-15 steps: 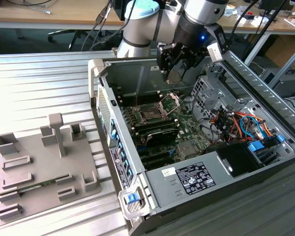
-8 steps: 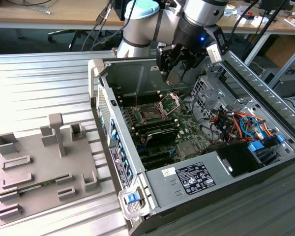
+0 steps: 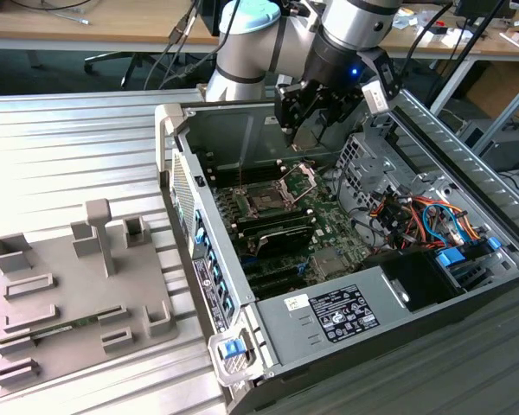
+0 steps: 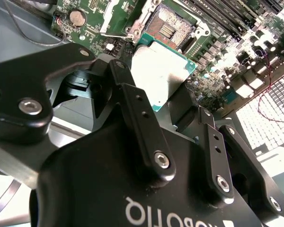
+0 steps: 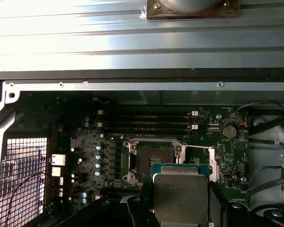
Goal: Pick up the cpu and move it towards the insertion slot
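Over open computer case (image 3: 268,311) on bench: my pincer (image 4: 168,101) closed on cpu (image 5: 181,196), chip gripped by opposite edges, flat face kept clear for seating. Cpu hangs above motherboard (image 5: 146,142), just beside insertion slot (image 5: 154,158). Slot bracket seems raised; hard to confirm.

We see strong glare washing out the ribbed metal table (image 5: 132,42) at twelve o'clock in the first wrist view, while the computer case (image 5: 33,156) interior below sits dim. In the second wrist view the close gripper (image 4: 168,101) body looks soft, and bright patches bleach the motherboard (image 4: 246,61) toward three o'clock.
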`<move>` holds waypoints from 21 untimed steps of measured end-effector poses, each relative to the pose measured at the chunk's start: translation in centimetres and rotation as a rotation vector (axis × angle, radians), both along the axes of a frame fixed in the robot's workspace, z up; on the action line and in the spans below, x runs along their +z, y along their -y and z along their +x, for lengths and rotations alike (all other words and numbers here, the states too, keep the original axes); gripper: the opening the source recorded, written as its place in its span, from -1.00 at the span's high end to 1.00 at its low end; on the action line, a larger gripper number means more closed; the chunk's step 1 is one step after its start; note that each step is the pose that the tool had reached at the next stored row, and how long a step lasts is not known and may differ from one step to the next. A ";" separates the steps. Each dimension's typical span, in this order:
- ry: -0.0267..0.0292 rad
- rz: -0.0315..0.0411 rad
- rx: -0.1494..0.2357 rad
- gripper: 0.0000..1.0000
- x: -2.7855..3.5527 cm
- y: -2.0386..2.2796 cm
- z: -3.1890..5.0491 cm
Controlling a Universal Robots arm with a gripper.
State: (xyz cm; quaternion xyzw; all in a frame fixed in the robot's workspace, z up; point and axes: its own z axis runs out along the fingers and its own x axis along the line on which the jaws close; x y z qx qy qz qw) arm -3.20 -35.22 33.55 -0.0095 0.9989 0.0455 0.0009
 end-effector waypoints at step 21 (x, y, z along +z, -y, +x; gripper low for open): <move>-0.0001 -0.0001 0.000 -0.09 -0.75 0.00 0.00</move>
